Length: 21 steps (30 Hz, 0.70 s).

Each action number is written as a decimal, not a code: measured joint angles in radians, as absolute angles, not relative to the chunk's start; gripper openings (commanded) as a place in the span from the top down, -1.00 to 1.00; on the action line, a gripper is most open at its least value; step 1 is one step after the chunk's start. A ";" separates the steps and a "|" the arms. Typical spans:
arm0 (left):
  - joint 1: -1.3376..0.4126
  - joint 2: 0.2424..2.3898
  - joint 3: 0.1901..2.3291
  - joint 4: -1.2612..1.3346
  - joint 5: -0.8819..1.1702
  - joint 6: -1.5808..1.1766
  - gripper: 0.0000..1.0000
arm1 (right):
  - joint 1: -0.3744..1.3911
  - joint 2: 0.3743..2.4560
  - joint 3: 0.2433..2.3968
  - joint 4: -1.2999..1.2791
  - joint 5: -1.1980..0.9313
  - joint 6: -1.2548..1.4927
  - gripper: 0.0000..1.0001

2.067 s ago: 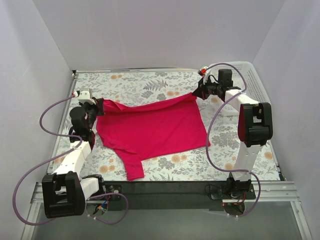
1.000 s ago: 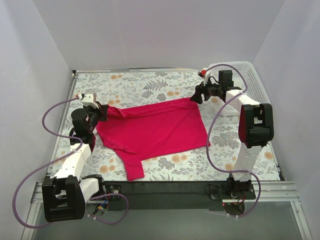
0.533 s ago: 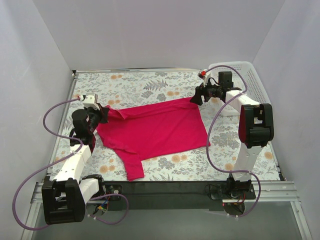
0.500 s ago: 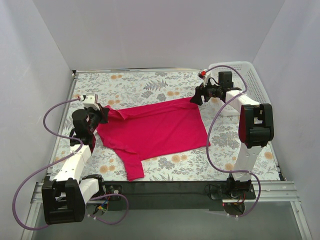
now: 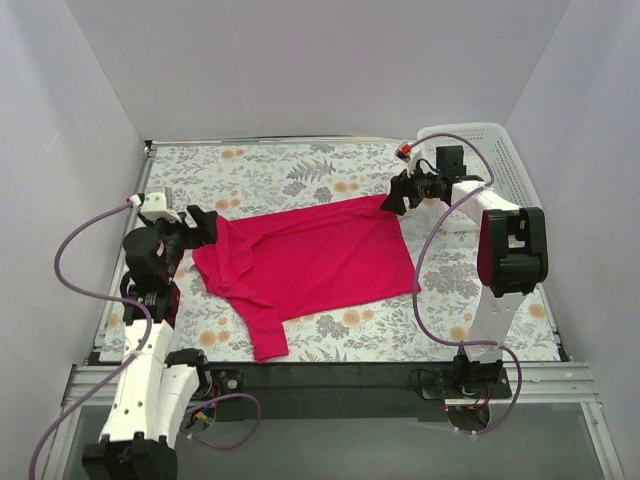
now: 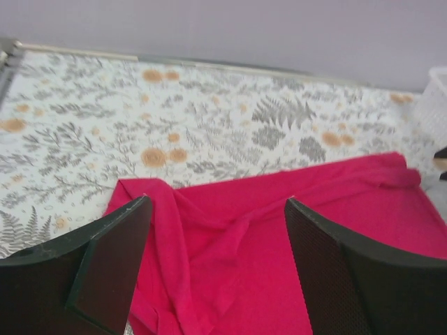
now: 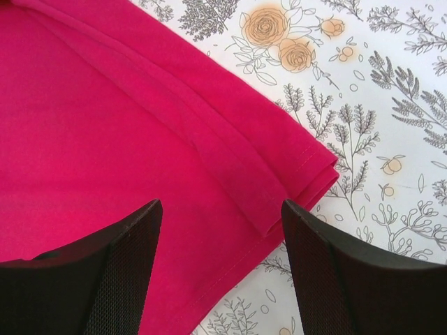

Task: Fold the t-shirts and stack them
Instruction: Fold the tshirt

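- T-shirt (image 5: pixel 310 260): one, plain magenta-red, spread mostly flat mid-way across the floral table (image 5: pixel 280 170).
- Far edge doubled over in a narrow band; left end bunched and wrinkled.
- One sleeve (image 5: pixel 266 335) pokes out toward the near edge.
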State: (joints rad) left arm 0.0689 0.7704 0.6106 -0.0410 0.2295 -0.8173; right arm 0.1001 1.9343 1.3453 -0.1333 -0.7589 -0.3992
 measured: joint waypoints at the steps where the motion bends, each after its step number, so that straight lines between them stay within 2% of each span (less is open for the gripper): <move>1: 0.069 0.737 0.616 -0.049 0.213 -0.830 -0.44 | 0.100 1.934 1.348 -0.141 -0.756 -0.399 -0.26; 4: 0.069 0.692 0.632 -0.051 0.178 -0.859 -0.44 | 0.100 1.936 1.383 -0.191 -0.734 -0.397 -0.23; 12: 0.069 0.778 0.588 -0.099 0.167 -0.891 -0.46 | 0.103 2.006 1.545 -0.279 -0.633 -0.400 -0.10; 21: 0.069 0.755 0.537 -0.092 0.168 -0.910 -0.47 | 0.114 2.110 1.588 -0.363 -0.565 -0.408 0.03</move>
State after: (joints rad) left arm 0.0689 0.7547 0.5373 -0.0921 0.1677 -0.9096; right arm 0.1139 2.1101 1.5883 -0.3630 -0.5648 -0.4084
